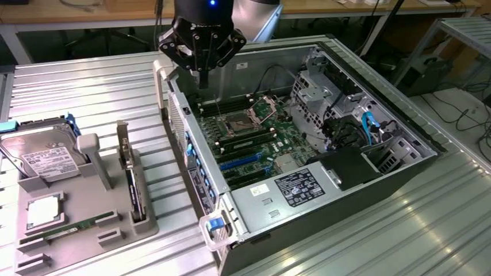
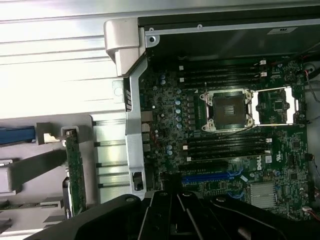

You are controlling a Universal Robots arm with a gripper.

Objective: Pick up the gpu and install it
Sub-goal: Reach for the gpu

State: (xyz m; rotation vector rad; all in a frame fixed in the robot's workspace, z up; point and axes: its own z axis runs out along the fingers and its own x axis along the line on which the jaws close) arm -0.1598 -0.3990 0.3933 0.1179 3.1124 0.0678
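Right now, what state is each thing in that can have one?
Grey metal computer case: on its side, open.
Black end effector: shut, holding nothing, above the case's edge.
Thin green circuit-board gpu with silver bracket: standing on edge in grey plastic holder, untouched.
Silver CPU socket: cover flipped open.
Boxy silver hard drive: propped upright in the holder.

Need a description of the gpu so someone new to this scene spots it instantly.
Find the grey parts holder on the exterior view's left of the open computer case. The gpu stands on edge in the slot on the holder's side nearest the case. Unlike the boxy silver hard drive and the low-standing RAM stick, it is a thin green card with a silver end bracket.
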